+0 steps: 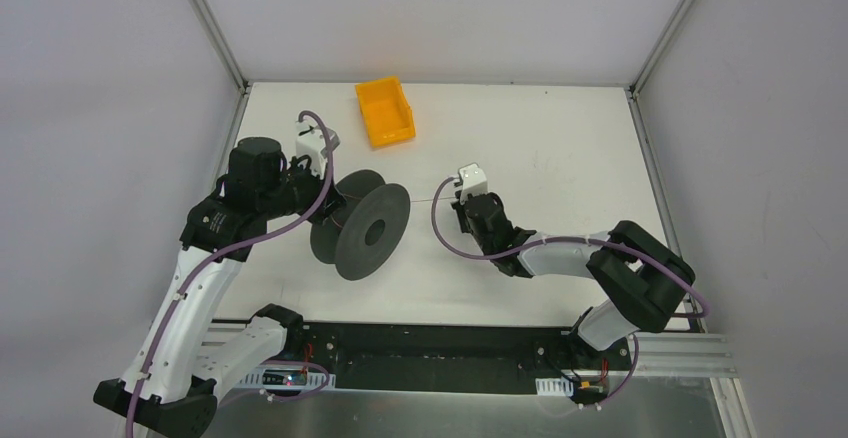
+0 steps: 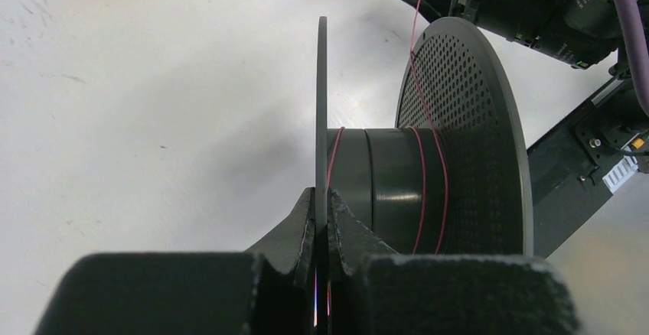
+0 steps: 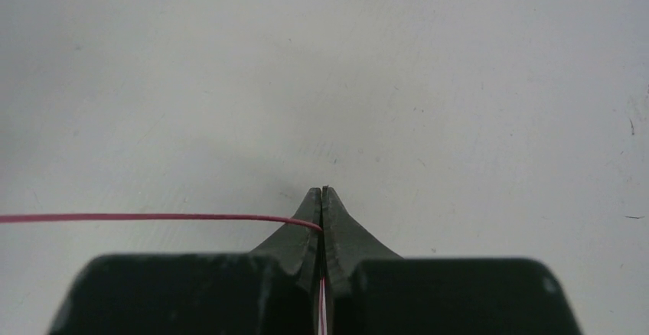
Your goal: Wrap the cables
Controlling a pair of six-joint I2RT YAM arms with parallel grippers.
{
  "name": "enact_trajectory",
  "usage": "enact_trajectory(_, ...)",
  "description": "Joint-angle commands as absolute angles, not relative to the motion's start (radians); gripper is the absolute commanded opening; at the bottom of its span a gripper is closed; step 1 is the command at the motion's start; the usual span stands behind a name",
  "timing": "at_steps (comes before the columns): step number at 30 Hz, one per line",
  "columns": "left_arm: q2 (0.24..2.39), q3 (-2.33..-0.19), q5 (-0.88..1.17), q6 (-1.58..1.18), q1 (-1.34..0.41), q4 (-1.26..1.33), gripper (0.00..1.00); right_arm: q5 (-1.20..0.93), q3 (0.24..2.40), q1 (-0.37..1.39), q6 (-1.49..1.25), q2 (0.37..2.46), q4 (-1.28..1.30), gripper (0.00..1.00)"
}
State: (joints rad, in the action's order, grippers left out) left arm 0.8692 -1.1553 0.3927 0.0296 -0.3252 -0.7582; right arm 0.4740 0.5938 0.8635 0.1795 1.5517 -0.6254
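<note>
A black spool (image 1: 360, 226) is held up above the white table. My left gripper (image 2: 322, 201) is shut on the rim of its thin flange (image 2: 322, 105). A very thin reddish cable (image 2: 422, 190) winds a few turns round the spool's core and runs up over the perforated flange (image 2: 467, 136). In the top view the cable (image 1: 425, 199) stretches taut from the spool to my right gripper (image 1: 452, 192). My right gripper (image 3: 322, 194) is shut on the cable (image 3: 153, 217), which leaves its jaws to the left.
An orange bin (image 1: 385, 111) sits at the back of the table, beyond the spool. A purple arm cable (image 1: 445, 238) loops beside the right wrist. Grey walls enclose the table (image 1: 560, 148) on the left, back and right.
</note>
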Motion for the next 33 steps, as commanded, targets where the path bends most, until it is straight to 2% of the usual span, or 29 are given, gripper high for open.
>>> enact_trajectory(1, 0.862, -1.207, 0.420, -0.037, -0.311, -0.712, 0.00, 0.415, 0.588, 0.858, 0.158, 1.523, -0.637, 0.00)
enact_trajectory(5, 0.882, -1.210, 0.451, -0.124, -0.299, -0.683, 0.00, 0.291, 0.571, 0.859, 0.135, 1.505, -0.659, 0.00)
enact_trajectory(10, 0.908, -1.230, 0.448, -0.320, -0.255, -0.640, 0.00, 0.240, 0.516, 0.863, 0.093, 1.492, -0.763, 0.00)
enact_trajectory(16, 0.892, -1.167, 0.414, -0.598, -0.197, -0.516, 0.00, 0.281, 0.516, 0.944, 0.082, 1.438, -0.764, 0.00)
enact_trajectory(22, 0.817, -1.033, 0.318, -0.797, -0.189, -0.324, 0.00, 0.324, 0.594, 1.040, -0.037, 1.427, -0.656, 0.00)
enact_trajectory(28, 0.808, -1.017, 0.219, -0.779, -0.189, -0.307, 0.00, 0.460, 0.691, 1.160, -0.032, 1.426, -0.507, 0.00)
enact_trajectory(33, 0.814, -1.003, 0.170, -0.590, -0.192, -0.311, 0.00, 0.528, 0.796, 1.224, -0.025, 1.421, -0.339, 0.00)
